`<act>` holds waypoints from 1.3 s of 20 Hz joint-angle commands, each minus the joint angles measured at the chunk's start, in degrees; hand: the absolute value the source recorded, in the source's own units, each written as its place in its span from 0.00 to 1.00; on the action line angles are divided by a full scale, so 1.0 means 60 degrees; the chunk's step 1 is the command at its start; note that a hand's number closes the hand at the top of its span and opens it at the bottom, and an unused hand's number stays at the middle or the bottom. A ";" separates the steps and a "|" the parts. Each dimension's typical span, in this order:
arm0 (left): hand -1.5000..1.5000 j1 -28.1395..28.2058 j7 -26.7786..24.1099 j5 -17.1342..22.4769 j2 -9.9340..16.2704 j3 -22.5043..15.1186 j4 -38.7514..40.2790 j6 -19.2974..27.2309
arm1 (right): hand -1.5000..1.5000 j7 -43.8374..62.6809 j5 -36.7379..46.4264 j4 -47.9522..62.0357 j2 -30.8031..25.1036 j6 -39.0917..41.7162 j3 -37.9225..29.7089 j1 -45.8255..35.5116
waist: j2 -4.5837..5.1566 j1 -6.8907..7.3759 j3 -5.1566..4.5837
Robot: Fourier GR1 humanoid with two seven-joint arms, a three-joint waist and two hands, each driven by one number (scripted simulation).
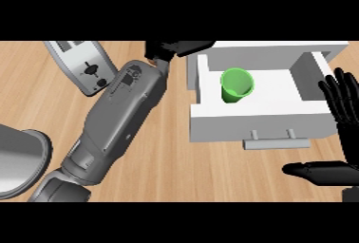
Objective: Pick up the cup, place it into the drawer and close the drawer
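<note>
The green cup [236, 85] is lying tilted inside the open white drawer [261, 124]. The right robot hand [341, 137] is spread open beside it; I cannot tell how the left robot hand [168, 49] is set.

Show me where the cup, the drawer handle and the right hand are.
cup [237, 86], head view, on its green side wall.
drawer handle [276, 143], head view, on the middle of the bar.
right hand [345, 102], head view, on its straight fingers.
</note>
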 commanded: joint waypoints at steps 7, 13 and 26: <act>1.00 -0.1309 -0.0391 0.1729 -0.0003 -0.1627 0.2289 0.0833 | 0.00 0.0077 -0.0144 -0.0047 -0.0060 0.0096 -0.0065 -0.0132 | 0.0040 -0.0244 0.0002; 1.00 -0.0993 -0.0271 0.2478 -0.0003 -0.2991 0.2309 0.1471 | 0.00 -0.0223 -0.0208 -0.0189 0.0010 0.0288 -0.0074 0.0425 | 0.0014 -0.0267 0.0004; 0.00 -0.1674 0.0561 0.2508 -0.0003 -0.4995 0.3787 0.1778 | 0.00 -0.0146 -0.0233 0.0277 -0.0156 0.0445 0.0070 -0.0407 | 0.0181 -0.0725 0.0015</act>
